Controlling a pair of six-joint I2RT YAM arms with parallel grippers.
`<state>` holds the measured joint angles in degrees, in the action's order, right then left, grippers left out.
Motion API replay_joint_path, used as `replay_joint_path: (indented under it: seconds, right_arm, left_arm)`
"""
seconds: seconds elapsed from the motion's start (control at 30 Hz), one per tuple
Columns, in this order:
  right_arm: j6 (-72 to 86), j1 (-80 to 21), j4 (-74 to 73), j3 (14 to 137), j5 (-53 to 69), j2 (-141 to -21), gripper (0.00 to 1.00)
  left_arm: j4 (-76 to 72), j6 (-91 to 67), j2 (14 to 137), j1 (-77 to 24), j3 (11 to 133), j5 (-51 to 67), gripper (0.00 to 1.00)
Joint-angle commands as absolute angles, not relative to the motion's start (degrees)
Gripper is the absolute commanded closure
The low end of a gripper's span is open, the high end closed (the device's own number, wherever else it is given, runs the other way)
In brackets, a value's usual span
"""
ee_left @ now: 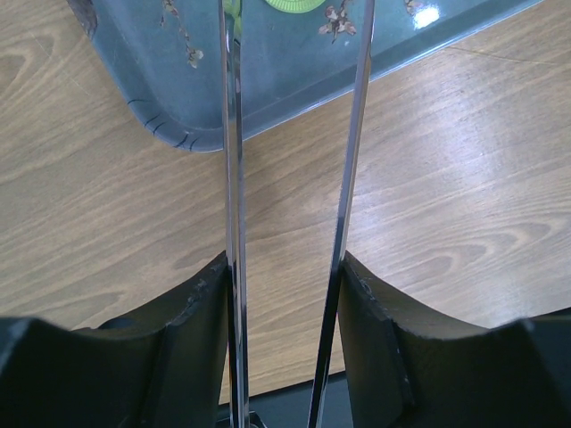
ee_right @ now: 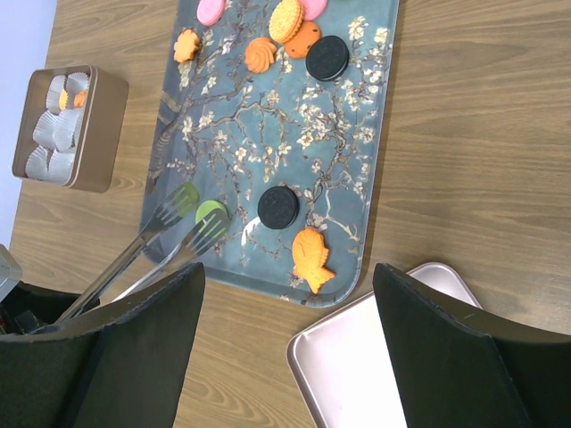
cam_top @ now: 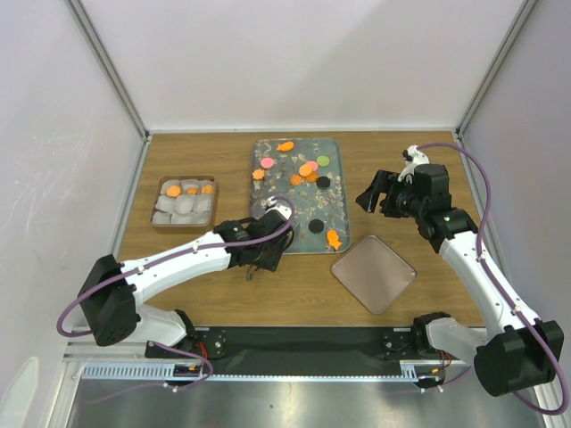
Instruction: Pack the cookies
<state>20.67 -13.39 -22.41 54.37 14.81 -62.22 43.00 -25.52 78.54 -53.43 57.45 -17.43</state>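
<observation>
Cookies lie on a floral tray [cam_top: 294, 207]: orange, pink and green discs [cam_top: 308, 168] at its far end, a black disc [cam_top: 315, 226] and an orange fish [cam_top: 333, 239] near its front edge. My left gripper [cam_top: 266, 239] is shut on metal tongs [ee_left: 234, 134] at the tray's front left corner. The tong tips [ee_right: 183, 218] sit at a green cookie [ee_right: 211, 214], which also shows in the left wrist view [ee_left: 290, 4]. I cannot tell if it is pinched. My right gripper [cam_top: 379, 198] is open and empty, right of the tray.
A brown box [cam_top: 183, 203] with white paper cups, some holding orange cookies, stands left of the tray. A square pink lid [cam_top: 373, 272] lies on the wood in front of the tray's right corner. White walls enclose the table.
</observation>
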Motion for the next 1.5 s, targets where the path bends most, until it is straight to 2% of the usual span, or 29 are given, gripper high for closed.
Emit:
replay_joint_path:
  seconds: [0.0,0.3,0.5,0.7,0.93,1.13,1.47]
  right_arm:
    - [19.4,-13.5,-21.4,55.0,14.2,-61.9,0.17]
    - [19.3,-13.8,-21.7,55.1,14.1,-61.7,0.17]
    - [19.3,-13.9,-21.5,55.1,14.1,-61.6,0.17]
    - [19.3,-13.9,-21.5,55.3,14.1,-61.6,0.17]
    - [19.4,-13.9,-21.5,55.2,14.2,-61.6,0.17]
    - [19.6,-13.9,-21.2,55.0,14.9,-61.7,0.17]
    - [20.1,-14.5,-20.2,54.9,16.3,-62.8,0.17]
  left_arm:
    - [42.5,-26.5,78.9,-54.1,57.0,-18.8,0.48]
    - [43.1,-27.0,79.9,-55.1,56.9,-19.6,0.48]
    - [44.2,-27.3,80.9,-55.5,57.0,-21.3,0.51]
    - [45.2,-27.3,80.8,-55.6,58.0,-22.7,0.59]
    - [46.2,-26.1,77.6,-53.5,63.5,-25.7,0.60]
    - [44.6,-22.9,72.1,-41.8,66.0,-23.1,0.61]
    - [38.3,-19.3,67.3,-10.4,61.4,-15.9,0.60]
